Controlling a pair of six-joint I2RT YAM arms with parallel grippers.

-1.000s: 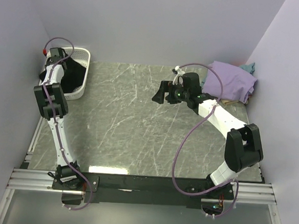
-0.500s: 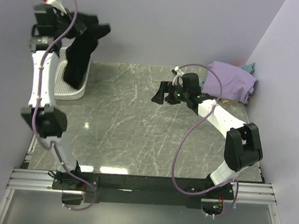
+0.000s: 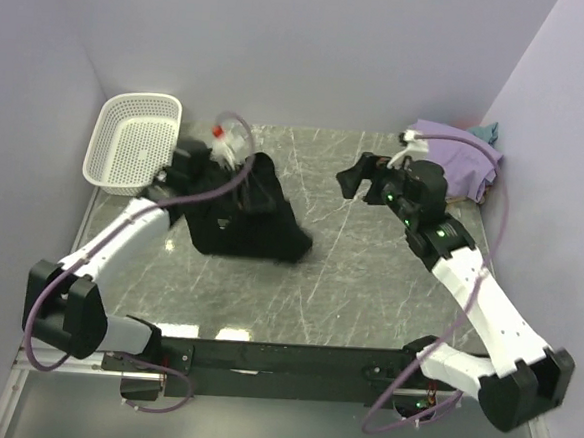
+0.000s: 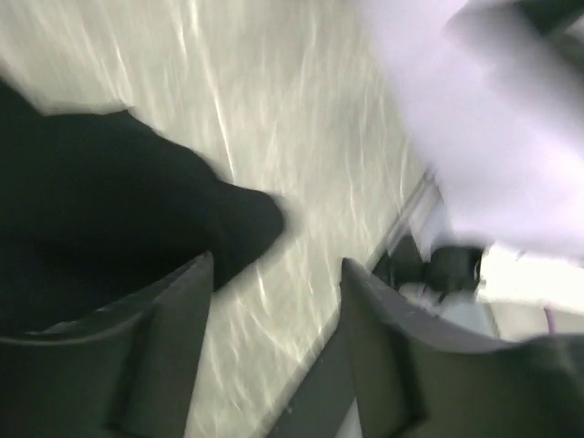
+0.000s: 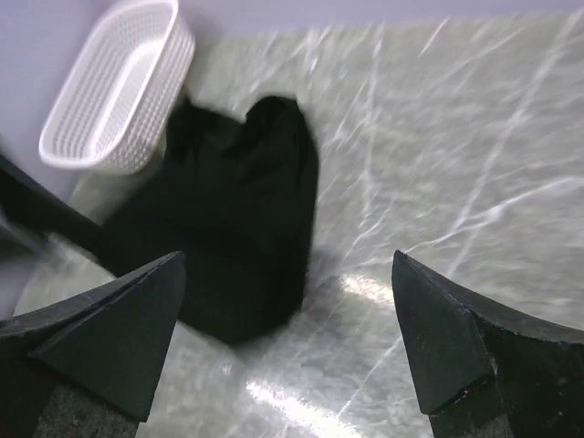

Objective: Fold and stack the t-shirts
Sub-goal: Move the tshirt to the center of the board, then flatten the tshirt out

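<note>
**Black t-shirt** [image 3: 247, 221]: a crumpled heap on the table [image 3: 348, 273], left of centre and clear of the basket [image 3: 140, 98]. It probably sits there so you can spread it flat.

**Left gripper** [image 4: 274, 274]: fingers apart with bare table between them. The shirt lies just beside its left finger, not pinched.

**Right gripper** [image 5: 287, 265]: your fingers are spread wide, aimed at the heap and well apart from it.

**Lavender t-shirt** [image 3: 457, 155] and **teal t-shirt** [image 3: 489, 131]: bunched in the far right corner.

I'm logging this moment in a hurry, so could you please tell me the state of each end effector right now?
Left end effector: open, holding nothing; the black t-shirt is not gripped.
Right end effector: open wide, holding nothing.
</note>
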